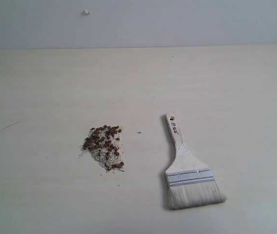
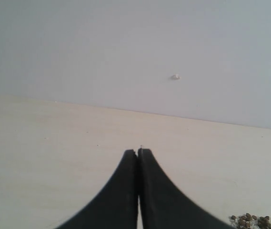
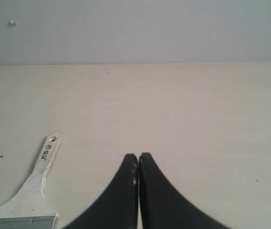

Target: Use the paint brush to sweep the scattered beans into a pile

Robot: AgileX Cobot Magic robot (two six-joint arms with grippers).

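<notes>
Left gripper (image 2: 138,151) and right gripper (image 3: 138,155) are pressed together, empty; paint brush (image 1: 186,165) lies near the beans (image 1: 104,145).

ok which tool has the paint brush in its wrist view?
The right tool: its wrist view shows the paint brush handle lying beside it. The left tool sees only the beans at the frame's edge, no brush.

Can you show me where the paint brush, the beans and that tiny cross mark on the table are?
paint brush (image 1: 183,158): exterior view, on the wooden handle where it widens.
beans (image 1: 103,144): exterior view, middle of the reddish-brown heap.
cross mark (image 1: 139,132): exterior view, centre of the small mark.
</notes>
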